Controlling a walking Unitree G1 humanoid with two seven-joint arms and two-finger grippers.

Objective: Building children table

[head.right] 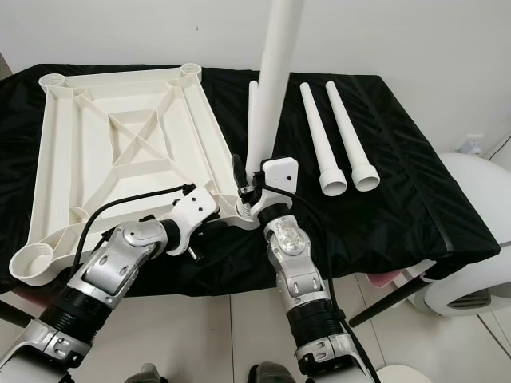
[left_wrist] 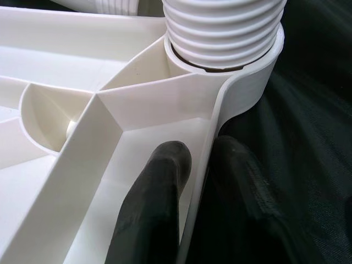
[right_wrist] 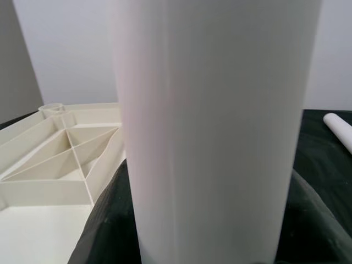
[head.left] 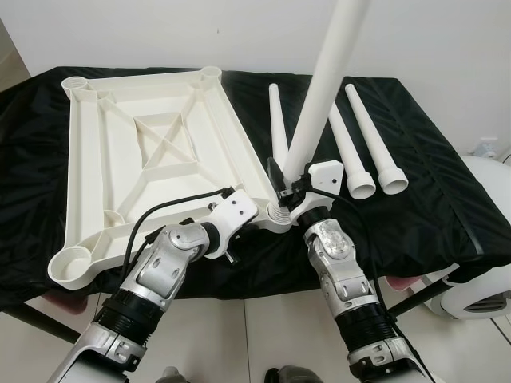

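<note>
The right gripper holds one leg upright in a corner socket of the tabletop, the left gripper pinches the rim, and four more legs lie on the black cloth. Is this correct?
Not quite: three legs lie on the black cloth, not four, as the left eye view shows. The rest holds: the right gripper holds one leg upright in a corner socket of the tabletop, and the left gripper pinches the rim.

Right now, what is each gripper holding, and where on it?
Left gripper pinches the tabletop by its rim wall beside the corner socket. Right gripper grips the upright leg near its threaded base.

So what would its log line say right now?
step: fitting leg into tabletop corner socket | left gripper: pinching tabletop rim | right gripper: holding leg upright | spare legs: on cloth
</note>
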